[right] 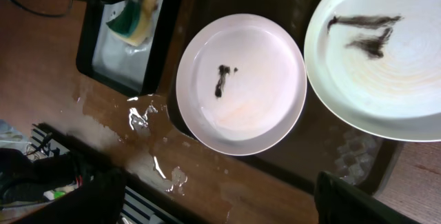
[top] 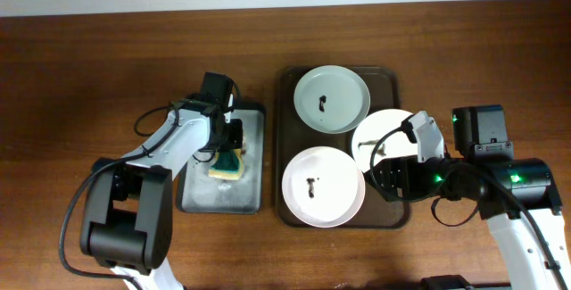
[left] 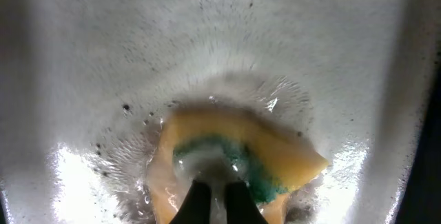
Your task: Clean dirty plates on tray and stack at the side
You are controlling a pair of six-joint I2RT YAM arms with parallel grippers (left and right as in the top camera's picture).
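Three white plates with dark smears lie on the brown tray [top: 287,147]: a pale green one [top: 332,99] at the back, one [top: 379,129] at the right partly under my right arm, and one [top: 323,186] at the front. My left gripper [left: 212,195] is shut on a yellow-green sponge [left: 275,151], pressing it into the wet sponge tray [top: 201,192]. My right gripper [right: 220,207] is open and empty, hovering over the large tray's front right edge [top: 393,181]. In the right wrist view the front plate [right: 241,83] and the right plate [right: 379,58] show.
The sponge tray [right: 103,55] with grey suds stands left of the large tray. A water puddle [right: 148,124] lies on the wooden table by the large tray's front left corner. Cables and dark gear [right: 41,182] sit beyond the table's front edge.
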